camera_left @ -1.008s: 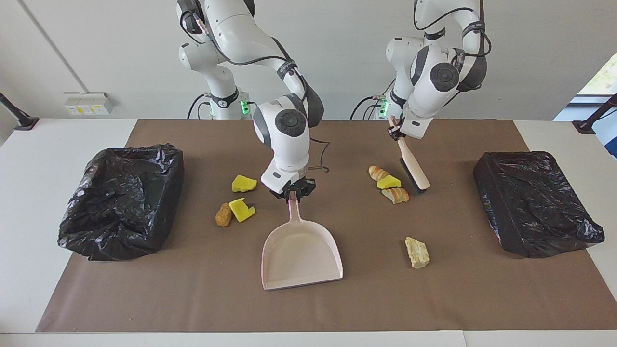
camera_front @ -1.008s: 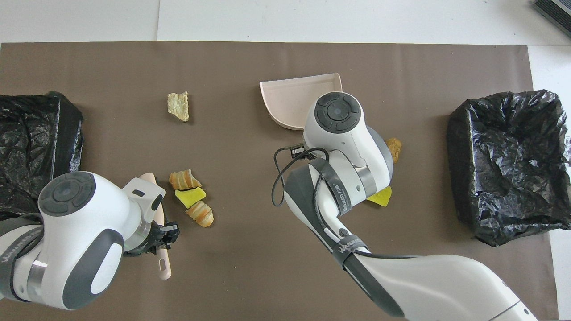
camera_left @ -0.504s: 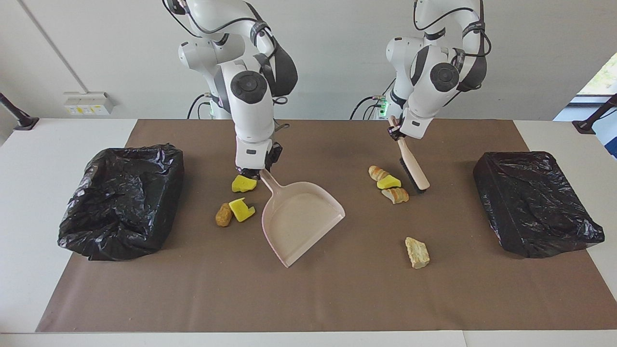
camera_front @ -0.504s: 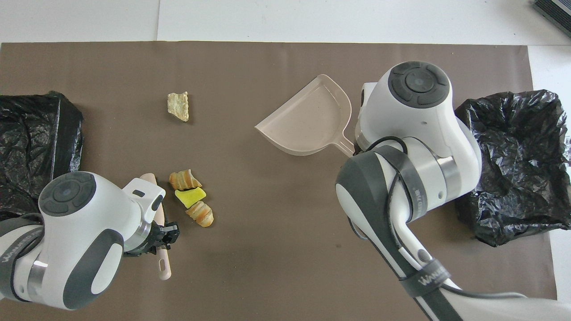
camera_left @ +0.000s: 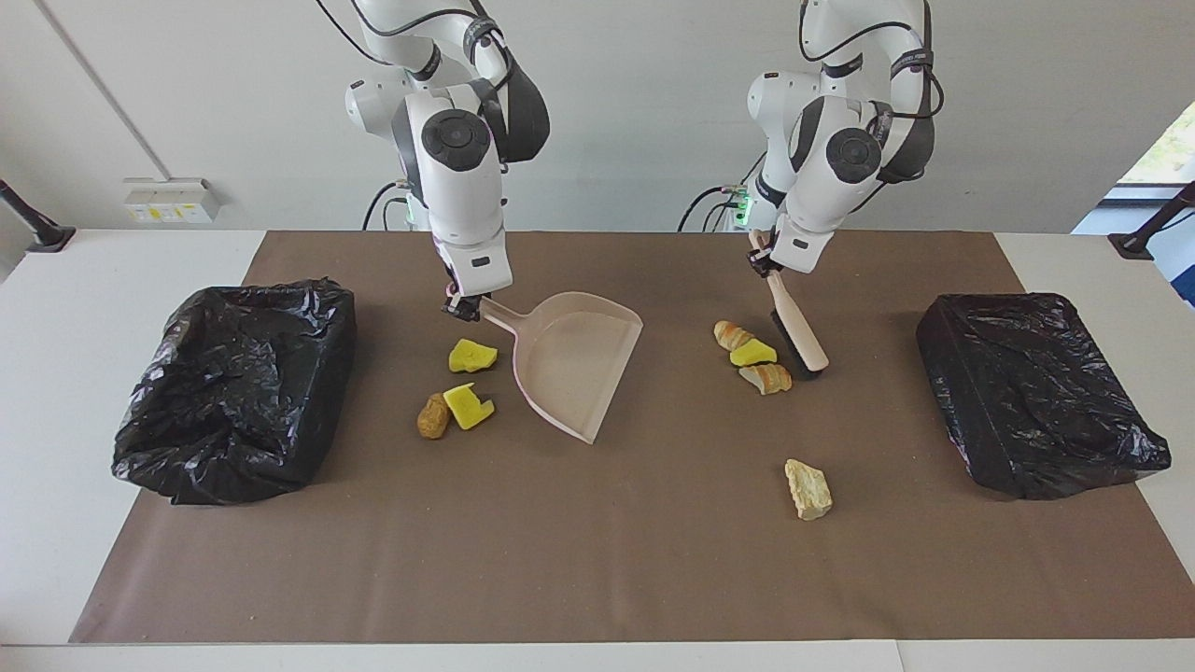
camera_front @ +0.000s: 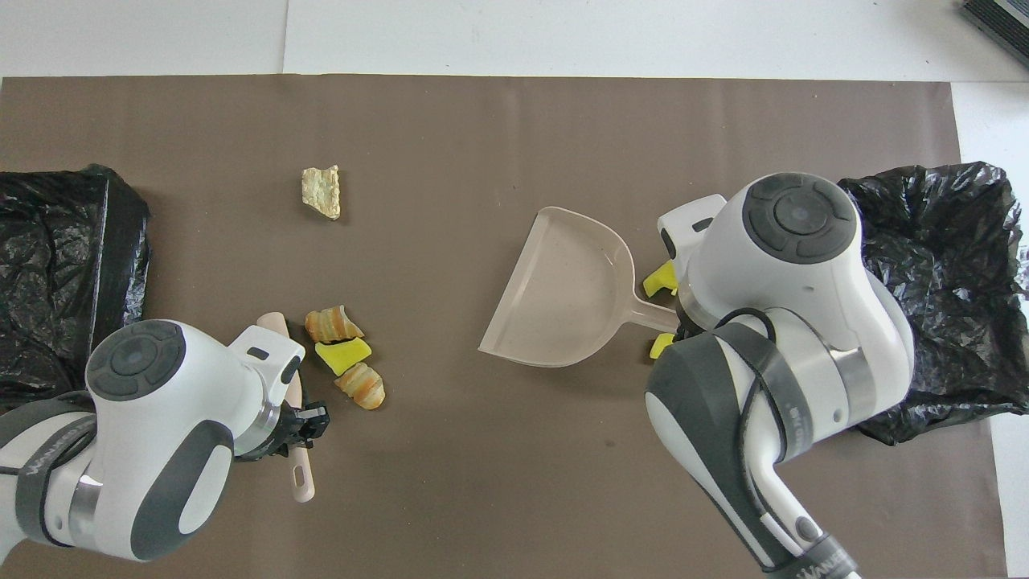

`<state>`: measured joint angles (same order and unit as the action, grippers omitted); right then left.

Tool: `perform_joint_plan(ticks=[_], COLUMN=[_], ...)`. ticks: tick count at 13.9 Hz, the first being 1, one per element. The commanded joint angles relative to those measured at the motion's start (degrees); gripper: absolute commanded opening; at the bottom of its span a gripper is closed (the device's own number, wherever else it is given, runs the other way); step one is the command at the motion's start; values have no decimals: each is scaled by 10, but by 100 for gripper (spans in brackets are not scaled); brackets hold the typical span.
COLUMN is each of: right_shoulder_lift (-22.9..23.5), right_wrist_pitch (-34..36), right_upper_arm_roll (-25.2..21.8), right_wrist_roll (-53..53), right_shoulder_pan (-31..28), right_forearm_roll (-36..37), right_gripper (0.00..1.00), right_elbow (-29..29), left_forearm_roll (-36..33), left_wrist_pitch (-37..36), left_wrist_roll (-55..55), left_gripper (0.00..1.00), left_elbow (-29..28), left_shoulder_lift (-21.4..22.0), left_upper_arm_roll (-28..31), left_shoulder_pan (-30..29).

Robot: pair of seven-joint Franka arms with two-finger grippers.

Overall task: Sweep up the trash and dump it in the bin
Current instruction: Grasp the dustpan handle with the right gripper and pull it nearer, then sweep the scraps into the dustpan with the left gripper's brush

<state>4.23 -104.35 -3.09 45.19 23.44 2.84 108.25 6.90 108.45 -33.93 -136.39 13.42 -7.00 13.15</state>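
My right gripper (camera_left: 464, 310) is shut on the handle of the pale pink dustpan (camera_left: 579, 359), whose mouth faces the left arm's end of the table. Two yellow trash chunks (camera_left: 472, 357) (camera_left: 467, 406) and a brown lump (camera_left: 433, 416) lie beside its handle. My left gripper (camera_left: 763, 264) is shut on the handle of the brush (camera_left: 798, 331). The brush head rests on the mat beside a croissant piece (camera_left: 731, 335), a yellow chunk (camera_left: 752, 354) and another croissant piece (camera_left: 766, 377). A tan lump (camera_left: 808, 488) lies alone, farther from the robots. In the overhead view the dustpan (camera_front: 563, 297) shows and the right wrist hides that gripper.
A bin lined with a black bag (camera_left: 233, 387) stands at the right arm's end of the brown mat (camera_left: 597, 579). A second black-bagged bin (camera_left: 1036, 392) stands at the left arm's end. White table surrounds the mat.
The right arm has swung the dustpan toward the robots and the right arm's end, turning its mouth toward the left arm's end. The left arm and brush have barely moved.
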Motion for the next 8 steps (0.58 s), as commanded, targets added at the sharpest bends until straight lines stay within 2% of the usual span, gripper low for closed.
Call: perform_joint_plan(ticks=[1,3,5,6,8], right_shoulder_lift=[-27,-19,-33,-40,-47], right_wrist_pitch=[-51,-73,-132,-142,-143], right_upper_arm_roll=[4,3,4,3,4], right_wrist_roll=[17,16,16,10,9], right_shoulder_pan=[17,42,55,69,71], right_forearm_roll=[9,9,29,64,83], right_gripper=[0,0,0,0,0], right_elbow=[73,86,132,142,150], left_forearm_roll=[6,11,21,23,24], left_wrist_pitch=[34,71,91,92,119], left_wrist_roll=[4,4,6,7,7], left_gripper=[0,0,0,0,0], left_elbow=[-10,-8,-5,-4,-4], left_shoulder_lift=[1,-23,-28,-29,-30], left_upper_arm_roll=[0,-1,-1,-1,-1], left_shoulder_pan=[20,36,49,52,70])
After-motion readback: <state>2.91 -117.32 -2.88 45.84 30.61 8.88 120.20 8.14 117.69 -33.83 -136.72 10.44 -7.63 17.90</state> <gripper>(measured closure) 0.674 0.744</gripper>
